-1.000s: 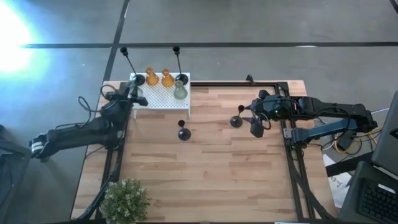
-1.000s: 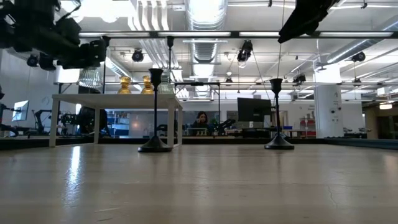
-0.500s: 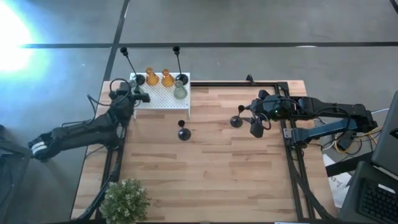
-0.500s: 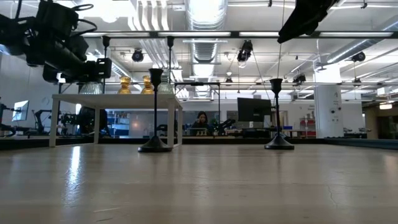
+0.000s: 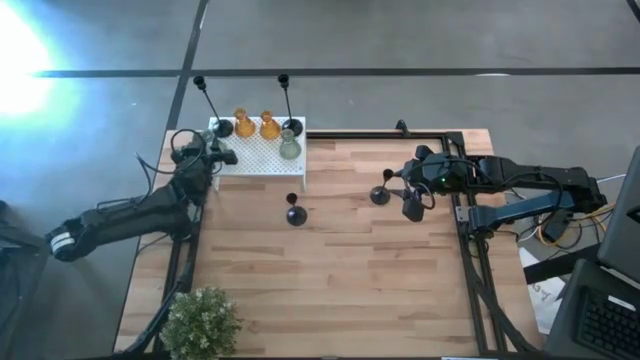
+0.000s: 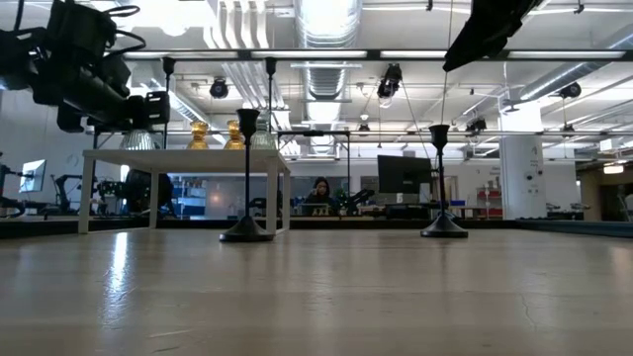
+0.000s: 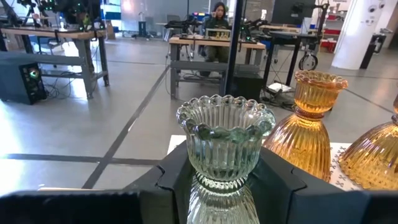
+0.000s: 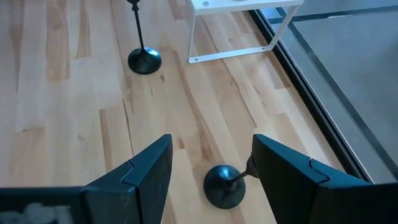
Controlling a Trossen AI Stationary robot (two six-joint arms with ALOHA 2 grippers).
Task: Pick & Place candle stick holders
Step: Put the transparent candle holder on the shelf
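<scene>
i have the left gripper (image 5: 212,152) at the left end of the white perforated stand (image 5: 262,152), which sits at the table's (image 5: 330,300) far-left corner. its fingers (image 7: 283,186) are clamped on a clear ribbed glass candle holder (image 7: 225,146), scalloped rim up, held upright over the stand's left edge; from the low camera i see the same glass (image 6: 141,138) just above the stand's top. beside it on the stand are two amber glass holders (image 5: 256,124) along the far edge, a pale green glass holder (image 5: 290,148) near the right end, and two black holders with tall thin stems (image 5: 288,110) at the far corners.

my right gripper (image 5: 412,196) hangs over the table near its right edge, jaws apart and holding nothing. through its wrist camera i see a black round-based holder (image 8: 225,185) standing on the wood between and below the fingers, not touched by either. another black holder (image 5: 296,213) stands alone on the table, just in front of the stand's right leg. a green potted plant (image 5: 201,322) sits at the table's near-left corner.
</scene>
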